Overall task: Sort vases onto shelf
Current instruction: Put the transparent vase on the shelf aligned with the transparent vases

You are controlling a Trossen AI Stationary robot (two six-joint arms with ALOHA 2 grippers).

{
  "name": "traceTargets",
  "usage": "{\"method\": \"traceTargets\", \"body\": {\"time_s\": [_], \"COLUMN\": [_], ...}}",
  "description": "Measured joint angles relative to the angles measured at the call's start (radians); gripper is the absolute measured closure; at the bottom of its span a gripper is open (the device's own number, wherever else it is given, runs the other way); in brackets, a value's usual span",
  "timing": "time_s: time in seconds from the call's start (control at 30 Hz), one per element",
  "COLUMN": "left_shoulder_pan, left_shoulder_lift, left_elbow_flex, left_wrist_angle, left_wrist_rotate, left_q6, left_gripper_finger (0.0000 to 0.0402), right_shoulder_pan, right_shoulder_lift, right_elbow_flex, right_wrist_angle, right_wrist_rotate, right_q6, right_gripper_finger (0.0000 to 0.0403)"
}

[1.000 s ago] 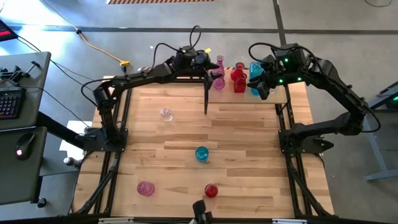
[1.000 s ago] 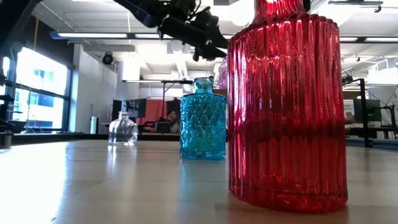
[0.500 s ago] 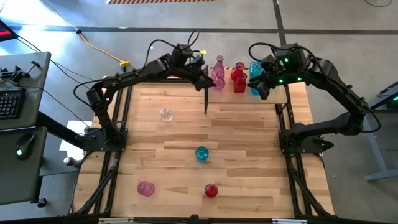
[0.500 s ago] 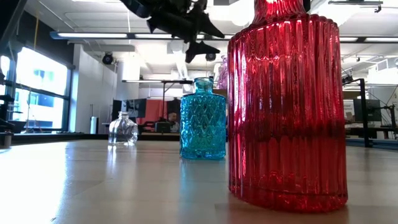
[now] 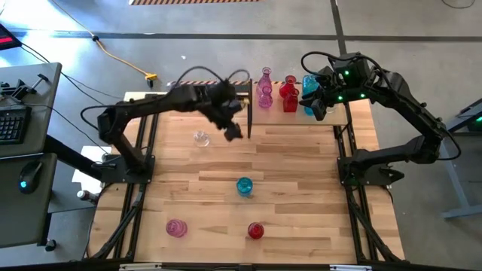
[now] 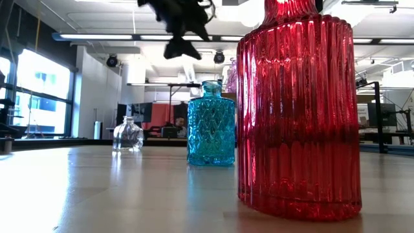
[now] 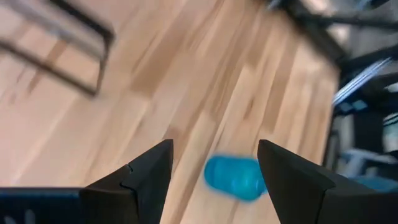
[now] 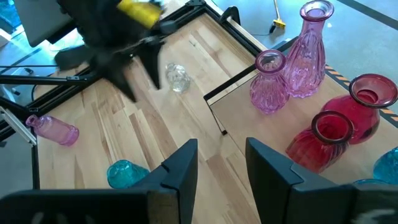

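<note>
On the shelf (image 5: 331, 117) at the table's far right stand two pink vases (image 5: 264, 90), two red ones (image 5: 289, 95) and two blue ones (image 5: 309, 86). Four more vases stand on the tabletop on their bases: clear (image 5: 201, 138), blue (image 5: 244, 186), pink (image 5: 175, 227) and red (image 5: 256, 230). My left gripper (image 5: 233, 131) hangs open above the table, left of the shelf and right of the clear vase; its wrist view shows the blue vase (image 7: 234, 178) beyond its fingers. My right gripper (image 5: 316, 108) hovers open over the shelf by the blue vases, holding nothing.
Black frame bars (image 5: 248, 117) edge the shelf's left end and run along both table sides. The low view has the red vase (image 6: 297, 110) close up, with the blue vase (image 6: 211, 126) and the clear vase (image 6: 128, 134) behind it. Bare planks lie in the table's middle.
My left gripper has drawn back from the pink vases on the shelf, toward the table's left and near side. It has tipped downward and rolled while staying open. The pink vases remain standing on the shelf. My right arm has kept still.
</note>
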Motion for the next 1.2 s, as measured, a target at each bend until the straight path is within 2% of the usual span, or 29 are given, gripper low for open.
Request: {"method": "traceTargets", "body": {"time_s": [0.13, 0.27, 0.53, 0.73, 0.93, 1.07, 1.2], "left_shoulder_pan": [-0.1, -0.19, -0.364, -0.541, -0.729, -0.771, -0.731], "left_shoulder_lift": [-0.027, -0.048, -0.111, -0.162, -0.191, -0.196, -0.195], "left_elbow_flex": [0.0, 0.0, 0.0, 0.0, 0.0, 0.0, 0.0], "left_wrist_angle": [-0.123, -0.242, -0.397, -0.489, -0.505, -0.507, -0.525], "left_wrist_rotate": [-0.143, -0.235, -0.343, -0.361, -0.507, -0.626, -0.659], "left_q6": [-0.054, -0.113, -0.22, -0.318, -0.438, -0.476, -0.455], "left_gripper_finger": [0.0177, 0.0177, 0.0177, 0.0177, 0.0177, 0.0177, 0.0177], "right_shoulder_pan": [0.0, 0.0, 0.0, 0.0, 0.0, 0.0, 0.0], "right_shoulder_lift": [0.0, 0.0, 0.0, 0.0, 0.0, 0.0, 0.0], "right_elbow_flex": [0.0, 0.0, 0.0, 0.0, 0.0, 0.0, 0.0], "right_wrist_angle": [0.0, 0.0, 0.0, 0.0, 0.0, 0.0, 0.0], "right_wrist_rotate": [0.0, 0.0, 0.0, 0.0, 0.0, 0.0, 0.0], "right_q6": [0.0, 0.0, 0.0, 0.0, 0.0, 0.0, 0.0], "right_gripper_finger": [0.0288, 0.0288, 0.0288, 0.0288, 0.0288, 0.0288, 0.0288]}}
